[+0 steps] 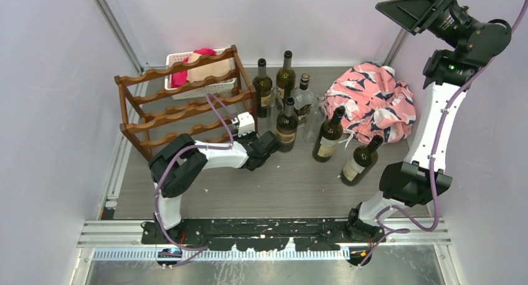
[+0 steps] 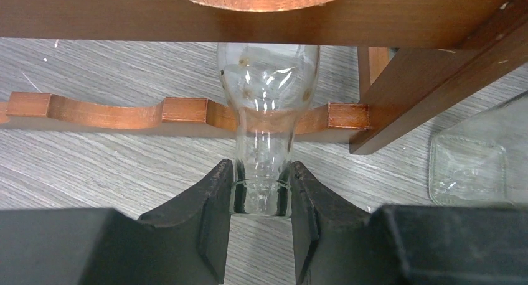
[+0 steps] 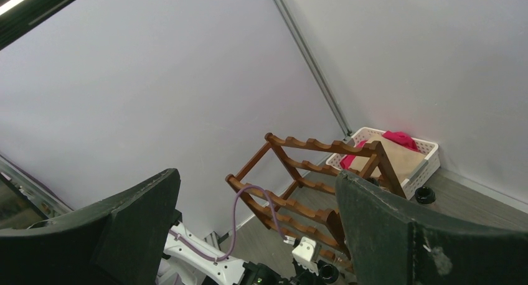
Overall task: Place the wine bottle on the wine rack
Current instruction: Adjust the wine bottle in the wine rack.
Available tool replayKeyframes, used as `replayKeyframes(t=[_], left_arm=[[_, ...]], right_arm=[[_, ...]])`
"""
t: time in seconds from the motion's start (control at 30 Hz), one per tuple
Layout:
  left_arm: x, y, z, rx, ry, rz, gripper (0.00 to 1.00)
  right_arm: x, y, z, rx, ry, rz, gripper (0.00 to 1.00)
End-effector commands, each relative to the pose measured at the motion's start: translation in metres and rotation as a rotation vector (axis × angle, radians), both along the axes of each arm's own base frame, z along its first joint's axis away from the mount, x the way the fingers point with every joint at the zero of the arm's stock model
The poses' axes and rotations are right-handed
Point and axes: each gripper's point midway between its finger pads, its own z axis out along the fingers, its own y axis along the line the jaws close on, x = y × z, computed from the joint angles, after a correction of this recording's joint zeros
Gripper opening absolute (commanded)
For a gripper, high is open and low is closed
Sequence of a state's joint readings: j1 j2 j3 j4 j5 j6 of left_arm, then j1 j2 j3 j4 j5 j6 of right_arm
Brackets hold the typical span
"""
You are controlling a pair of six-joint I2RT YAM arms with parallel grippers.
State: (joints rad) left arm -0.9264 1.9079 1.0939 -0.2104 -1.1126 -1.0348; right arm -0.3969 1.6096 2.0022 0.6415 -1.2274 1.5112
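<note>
Grey wood-grain table (image 1: 249, 191), white walls. Left gripper (image 2: 261, 180) is clamping the clear wine bottle (image 2: 268, 79) by the neck. The bottle is lying horizontal, its neck apparently resting in an end scallop on a low rail of the wine rack (image 1: 180, 104). Rear support isn't showing, so I'd be confirming the body is bearing there, square, before letting go. Right gripper (image 3: 258, 198) is hanging high, jaws wide, empty. Square glass bottle (image 2: 479, 160) and dark bottles (image 1: 286, 126) are crowding the rack's end post, so retract straight back.

1. White slotted basket (image 1: 175, 58) way back at 11 o'clock, red cloth (image 1: 204, 51) stuffed inside.
2. Pink fish-print fabric (image 1: 373, 101) bunched at 2 o'clock.
3. Dark bottles (image 1: 328, 139) standing around 12 to 1 o'clock.
</note>
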Motion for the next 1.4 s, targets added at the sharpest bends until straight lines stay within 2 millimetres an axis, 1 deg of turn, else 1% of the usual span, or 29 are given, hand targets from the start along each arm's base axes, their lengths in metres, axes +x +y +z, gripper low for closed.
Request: replayKeyframes(t=[0.0,0.27,0.47,0.7,0.97,1.1,1.27,1.37], left_arm=[[0.013,0.004,0.011,0.021,-0.068,0.041,0.00],[0.014,0.004,0.003,0.081,-0.051,0.034,0.00],[0.013,-0.001,-0.003,0.121,-0.043,-0.003,0.00],[0.009,-0.009,-0.008,0.145,-0.046,-0.042,0.00],[0.005,-0.006,-0.011,0.135,-0.064,-0.072,0.00],[0.005,-0.008,-0.015,0.131,-0.068,-0.095,0.00],[0.006,-0.015,-0.018,0.162,-0.077,-0.139,0.00],[0.004,-0.015,-0.020,0.174,-0.073,-0.148,0.00]], right_arm=[[-0.011,0.003,0.011,-0.014,-0.059,-0.017,1.00],[-0.010,0.003,0.010,-0.014,-0.057,-0.016,1.00],[-0.010,0.003,0.010,-0.013,-0.059,-0.018,1.00],[-0.009,0.002,0.009,-0.013,-0.055,-0.019,1.00],[-0.010,0.003,0.010,-0.012,-0.056,-0.019,1.00],[-0.011,0.003,0.010,-0.014,-0.058,-0.018,1.00],[-0.011,0.003,0.010,-0.014,-0.057,-0.018,1.00],[-0.011,0.003,0.010,-0.015,-0.057,-0.017,1.00]])
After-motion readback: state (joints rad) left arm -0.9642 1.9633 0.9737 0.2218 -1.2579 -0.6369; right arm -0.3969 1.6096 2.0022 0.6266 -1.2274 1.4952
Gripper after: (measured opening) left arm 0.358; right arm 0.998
